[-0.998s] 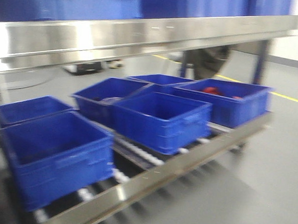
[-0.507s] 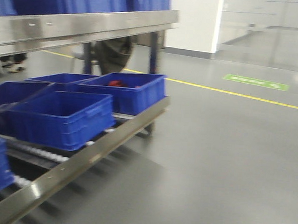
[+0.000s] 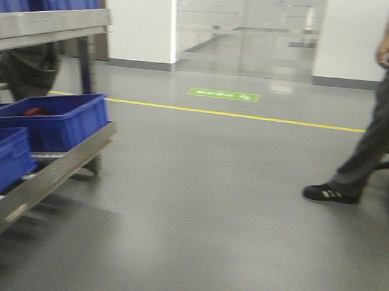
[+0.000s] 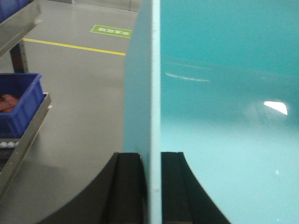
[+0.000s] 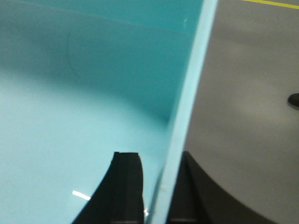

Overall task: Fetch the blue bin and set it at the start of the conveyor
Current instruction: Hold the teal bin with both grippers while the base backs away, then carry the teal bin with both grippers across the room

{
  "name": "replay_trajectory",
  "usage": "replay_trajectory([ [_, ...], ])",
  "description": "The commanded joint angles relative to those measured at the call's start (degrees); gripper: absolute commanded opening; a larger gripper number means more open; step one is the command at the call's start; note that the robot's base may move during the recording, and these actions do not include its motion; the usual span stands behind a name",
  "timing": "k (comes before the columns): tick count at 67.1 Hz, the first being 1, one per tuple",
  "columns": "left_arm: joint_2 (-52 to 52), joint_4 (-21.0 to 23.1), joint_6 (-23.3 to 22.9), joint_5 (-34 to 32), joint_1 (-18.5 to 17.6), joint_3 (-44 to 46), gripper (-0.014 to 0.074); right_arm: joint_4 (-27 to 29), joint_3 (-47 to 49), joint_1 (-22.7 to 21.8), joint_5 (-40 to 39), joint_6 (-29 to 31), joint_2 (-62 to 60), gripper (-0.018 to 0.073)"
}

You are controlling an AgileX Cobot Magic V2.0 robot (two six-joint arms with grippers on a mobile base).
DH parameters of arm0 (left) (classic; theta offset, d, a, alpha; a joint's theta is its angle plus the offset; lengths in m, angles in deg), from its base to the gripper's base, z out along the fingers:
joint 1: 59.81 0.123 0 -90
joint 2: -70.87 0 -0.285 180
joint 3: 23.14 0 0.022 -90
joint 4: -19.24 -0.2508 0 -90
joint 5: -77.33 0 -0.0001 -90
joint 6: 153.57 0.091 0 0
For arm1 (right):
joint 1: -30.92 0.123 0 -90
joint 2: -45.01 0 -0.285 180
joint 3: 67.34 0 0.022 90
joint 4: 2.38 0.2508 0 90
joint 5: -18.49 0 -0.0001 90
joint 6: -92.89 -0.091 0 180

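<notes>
The blue bin (image 4: 224,93) hangs between the two arms. The left end effector (image 4: 152,161) is closed on one side wall with a finger on each face, and the right end effector (image 5: 161,179) pinches the opposite wall the same way. I judge this to be the carrying step: no belt is in sight, so the next move calls for driving away from the rack (image 3: 56,169) to find it while keeping both grips level. Only the wrist views show the bin and the grips, while only the front view shows a person (image 3: 381,129) walking well clear of the rack across the floor.
</notes>
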Motion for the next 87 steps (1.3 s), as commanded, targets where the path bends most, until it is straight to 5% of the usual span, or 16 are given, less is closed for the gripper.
replay_trajectory([
  [1, -0.8, 2.8, -1.1, -2.9, -0.1, 0.8, -0.0111, -0.6, 0.4, -0.3, -2.6, 1.3, -0.4, -0.0151],
  [87, -0.8, 2.8, -1.1, -2.9, -0.1, 0.8, -0.0111, -0.6, 0.4, -0.3, -2.6, 1.3, -0.4, -0.0151],
])
